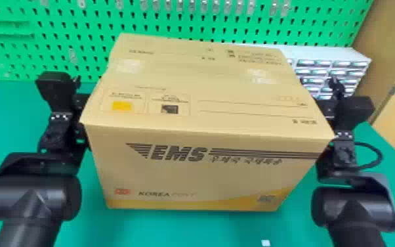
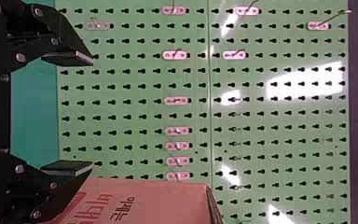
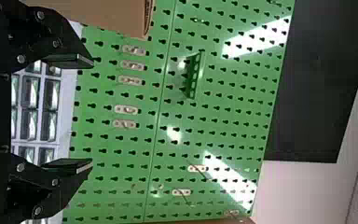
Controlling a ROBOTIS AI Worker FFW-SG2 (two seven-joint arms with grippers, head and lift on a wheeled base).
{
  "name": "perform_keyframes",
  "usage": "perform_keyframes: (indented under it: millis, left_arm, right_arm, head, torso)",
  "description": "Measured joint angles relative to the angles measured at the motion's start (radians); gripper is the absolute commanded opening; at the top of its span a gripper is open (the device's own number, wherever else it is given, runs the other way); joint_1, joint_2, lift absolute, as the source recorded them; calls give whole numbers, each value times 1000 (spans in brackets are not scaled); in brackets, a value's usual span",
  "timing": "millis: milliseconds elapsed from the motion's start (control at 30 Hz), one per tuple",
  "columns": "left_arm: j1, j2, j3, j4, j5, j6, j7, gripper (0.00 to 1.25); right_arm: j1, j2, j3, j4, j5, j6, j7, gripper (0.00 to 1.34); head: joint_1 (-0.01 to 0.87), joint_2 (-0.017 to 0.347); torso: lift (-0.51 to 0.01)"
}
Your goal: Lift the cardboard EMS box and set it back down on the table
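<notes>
Cardboard EMS box (image 1: 206, 177) upright between the two arms, over the green table (image 1: 13, 111); whether its underside touches the table, cannot tell; likely light for its bulk if empty, contents unknown; printed near face looks flat, probably stiff at the edges, softer mid-panel; smooth card could slip under weak side pressure; best hold is both side walls, level, below the lid edge, squeezed evenly; left gripper (image 2: 92, 113) has its fingers apart, nothing between them, box beside one finger; right gripper (image 3: 92, 113) also spread, empty; contact at either side wall hard to make out, box corners cover it; box's far wall hidden; box cut off in both wrist views; farther back, white drawer unit (image 1: 351, 70) partly behind box; pegboard (image 1: 174, 28) cut off at top.
</notes>
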Motion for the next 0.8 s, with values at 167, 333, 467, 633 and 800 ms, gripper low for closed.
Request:
perform_keyframes:
  millis: [167, 333, 467, 633, 800]
  left_arm:
    - [-3, 0, 2, -5, -5, 3, 0, 785]
    - [-3, 0, 3, -5, -8, 6, 0, 785]
    - [-2, 0, 3, -6, -8, 10, 0, 785]
    - [0, 0, 3, -6, -9, 12, 0, 785]
    - [2, 0, 5, -7, -9, 16, 0, 785]
  right_arm:
    - [-3, -2, 0, -3, -1, 2, 0, 831]
    - [-3, -3, 0, -4, -1, 3, 0, 831]
    - [-2, -3, 0, -5, -1, 4, 0, 831]
    - [-2, -3, 0, -6, 0, 5, 0, 831]
    - [-1, -3, 0, -7, 1, 5, 0, 831]
  head:
    - [678, -14]
    - [678, -14]
    - [678, -14]
    - [678, -14]
    - [678, -14]
  torso:
    - [-101]
    - [-101]
    - [-101]
    - [-101]
    - [-101]
